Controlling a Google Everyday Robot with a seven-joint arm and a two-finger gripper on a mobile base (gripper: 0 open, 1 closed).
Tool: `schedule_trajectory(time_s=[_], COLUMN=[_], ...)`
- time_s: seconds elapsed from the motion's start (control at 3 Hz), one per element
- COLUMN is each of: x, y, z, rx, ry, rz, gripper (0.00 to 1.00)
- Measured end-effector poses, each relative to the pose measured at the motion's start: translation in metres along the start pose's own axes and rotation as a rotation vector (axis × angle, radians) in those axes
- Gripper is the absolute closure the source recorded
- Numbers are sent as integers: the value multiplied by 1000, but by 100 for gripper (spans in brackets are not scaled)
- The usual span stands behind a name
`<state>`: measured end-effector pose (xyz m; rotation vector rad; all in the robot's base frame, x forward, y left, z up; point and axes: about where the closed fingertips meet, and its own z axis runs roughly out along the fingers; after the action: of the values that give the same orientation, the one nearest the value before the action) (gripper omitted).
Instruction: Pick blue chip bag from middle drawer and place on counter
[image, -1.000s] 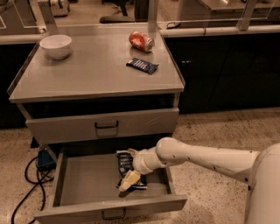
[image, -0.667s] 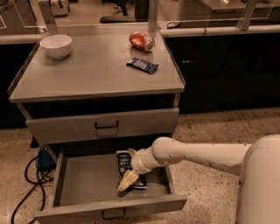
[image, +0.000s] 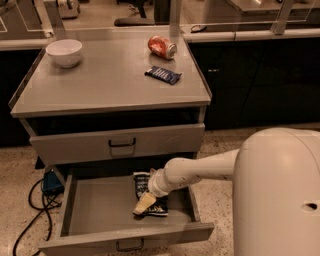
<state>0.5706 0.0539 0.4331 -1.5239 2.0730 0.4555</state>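
The middle drawer (image: 100, 215) is pulled open below the counter (image: 105, 80). The blue chip bag (image: 148, 194), dark with a pale top band, lies inside it towards the right. My gripper (image: 144, 204) reaches down into the drawer from the right and sits over the bag's middle, covering part of it. Its pale fingertip points down-left onto the bag. The white arm stretches from the lower right.
On the counter are a white bowl (image: 64, 52) at back left, a red can (image: 162, 47) on its side at back right, and a flat dark-blue bar wrapper (image: 163, 75). The upper drawer (image: 117, 143) is shut. Cables and a blue box (image: 50, 181) lie on the floor at left.
The arm has shifted a little to the left and the robot's body has come closer into view at the right. The bag lies in the same place.
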Motion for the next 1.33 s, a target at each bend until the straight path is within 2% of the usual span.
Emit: schedule_trajectory(time_s=[0.33, 1.0, 1.33], x=[0, 57, 60], y=[0, -23, -23], z=[0, 49, 52], rx=[0, -27, -28], ry=[0, 55, 56], rz=[0, 102, 106], gripper=[0, 0, 0])
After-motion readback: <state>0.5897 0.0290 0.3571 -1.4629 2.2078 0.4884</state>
